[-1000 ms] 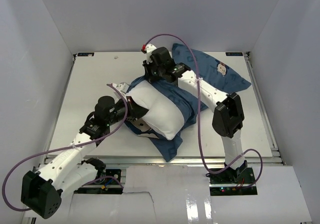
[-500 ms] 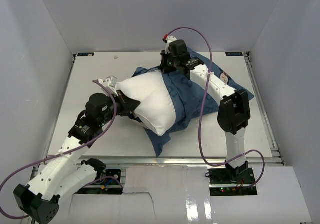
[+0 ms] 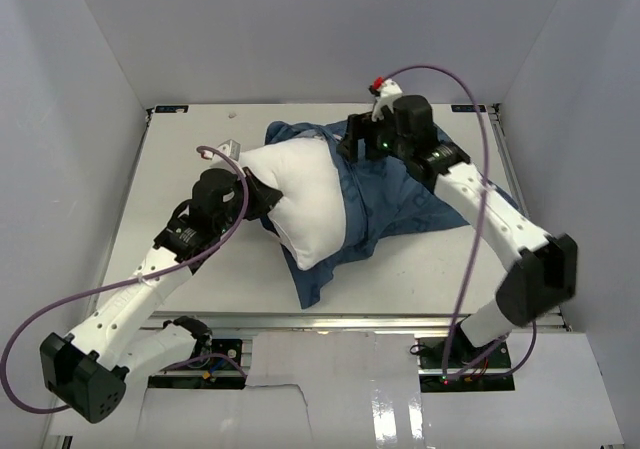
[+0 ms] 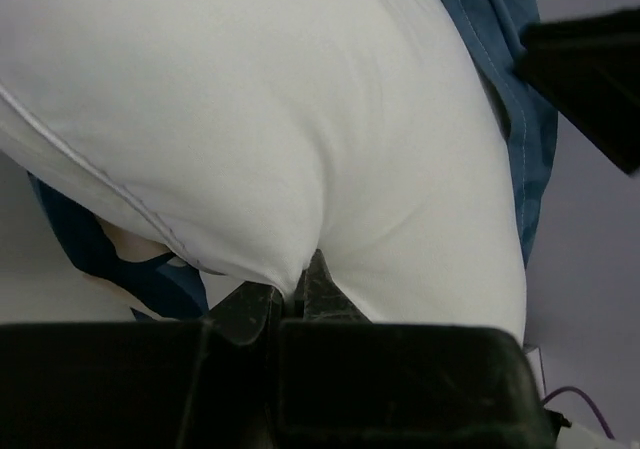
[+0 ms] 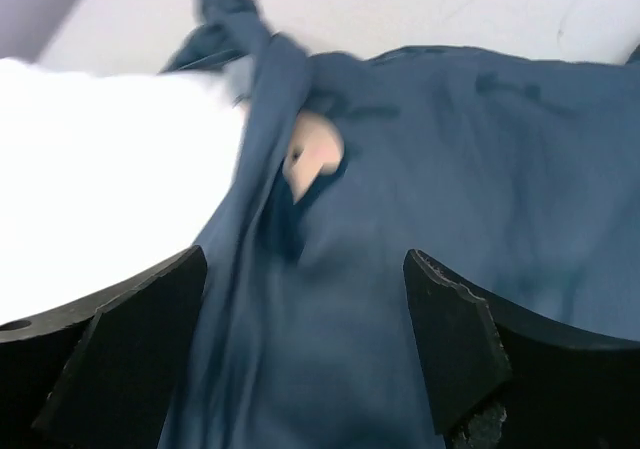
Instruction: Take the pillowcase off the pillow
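The white pillow (image 3: 303, 194) lies mid-table, mostly out of the blue pillowcase (image 3: 405, 194), which spreads out to its right and peeks from under its near end. My left gripper (image 3: 264, 201) is shut on a pinch of the pillow's fabric at its left side; in the left wrist view the pillow (image 4: 260, 119) bulges over my gripper (image 4: 293, 295). My right gripper (image 3: 352, 141) hovers open over the pillowcase's far edge. The right wrist view shows the pillowcase (image 5: 420, 199) between my gripper's (image 5: 305, 314) fingers (image 5: 450, 334), untouched, and the pillow (image 5: 90, 179) to the left.
The white table (image 3: 180, 159) is boxed in by pale walls on the left, back and right. Purple cables (image 3: 470, 259) loop from both arms. The table's near edge (image 3: 330, 317) runs just beyond the arm bases.
My right gripper has opened, let go of the pillowcase and swung right. The pillowcase has slid further right off the pillow. My left gripper keeps its hold on the pillow.
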Motion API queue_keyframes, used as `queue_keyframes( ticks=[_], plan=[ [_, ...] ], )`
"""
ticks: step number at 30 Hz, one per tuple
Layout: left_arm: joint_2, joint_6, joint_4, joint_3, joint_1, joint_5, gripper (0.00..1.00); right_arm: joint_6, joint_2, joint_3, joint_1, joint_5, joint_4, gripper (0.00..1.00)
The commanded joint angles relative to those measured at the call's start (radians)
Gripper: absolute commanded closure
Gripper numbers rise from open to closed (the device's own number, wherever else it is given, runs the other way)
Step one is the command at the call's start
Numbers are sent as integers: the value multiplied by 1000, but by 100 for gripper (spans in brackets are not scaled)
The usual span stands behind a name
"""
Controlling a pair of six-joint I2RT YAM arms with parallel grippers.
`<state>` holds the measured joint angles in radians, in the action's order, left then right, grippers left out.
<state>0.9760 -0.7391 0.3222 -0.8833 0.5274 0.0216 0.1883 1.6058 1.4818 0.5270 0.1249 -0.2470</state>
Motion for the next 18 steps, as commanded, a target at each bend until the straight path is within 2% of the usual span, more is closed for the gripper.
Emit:
queue_keyframes(
  ticks=[1,5,10,16,18],
  plan=[
    [1,-11,-74,-100,-3,112,100,43,-254,-167,-2,-5,126,13],
    [52,-31,-26,-161,-9,138,100,57,-421,-349,-2,8,193,13],
    [78,-59,-12,-178,-13,152,100,74,-634,-573,39,97,275,17],
    [119,-83,-5,-223,-14,132,100,98,-777,-777,220,58,337,18],
    [133,-98,-5,-229,-14,114,100,100,-759,-827,306,13,373,18]
  ],
)
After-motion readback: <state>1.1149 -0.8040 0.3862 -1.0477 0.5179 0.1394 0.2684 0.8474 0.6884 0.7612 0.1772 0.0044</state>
